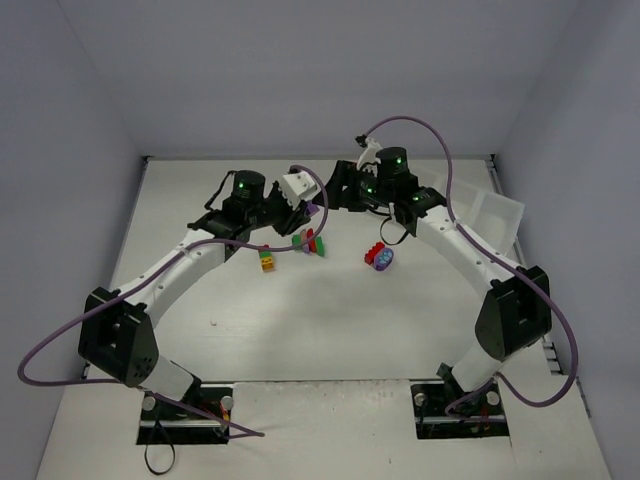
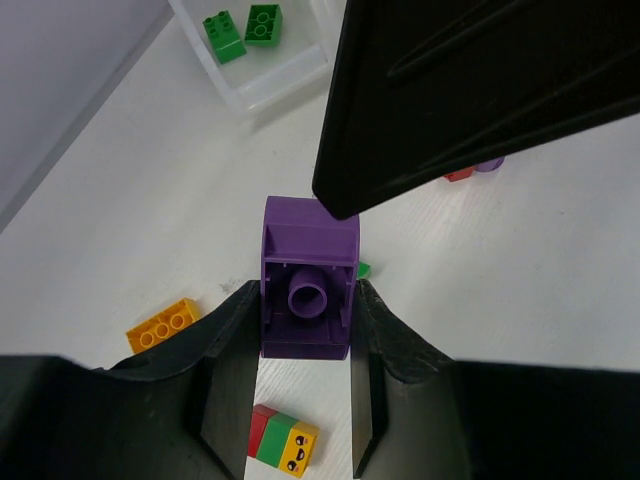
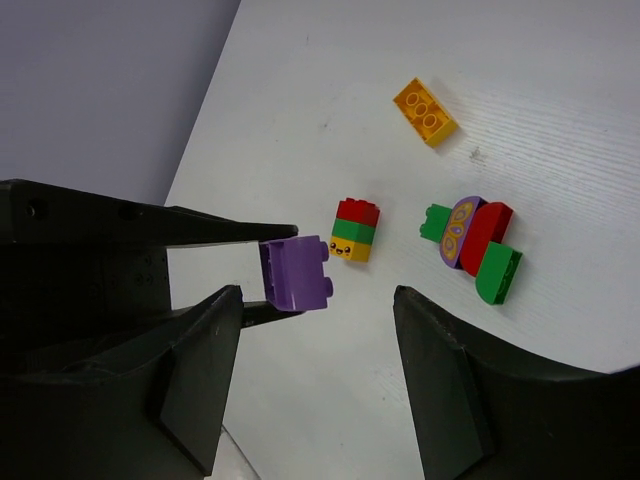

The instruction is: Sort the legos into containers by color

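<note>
My left gripper (image 2: pixel 308 305) is shut on a purple brick (image 2: pixel 310 285) and holds it above the table, hollow underside toward the camera. It also shows in the top view (image 1: pixel 312 210). My right gripper (image 3: pixel 316 320) is open and empty, with the purple brick (image 3: pixel 297 273) just ahead between its fingers. Its dark finger (image 2: pixel 480 90) hangs over the brick. A tray compartment (image 2: pixel 275 85) holds two green bricks (image 2: pixel 225 35). Loose on the table lie an orange-yellow brick (image 3: pixel 425 110), a red-green-yellow stack (image 3: pixel 354 230) and a cluster of green, red and purple pieces (image 3: pixel 470 240).
In the top view a red brick (image 1: pixel 374 253) and a rounded purple piece (image 1: pixel 384 260) lie under the right arm. A white tray (image 1: pixel 497 213) stands at the right edge. The two grippers (image 1: pixel 338 190) are close together at the table's far middle.
</note>
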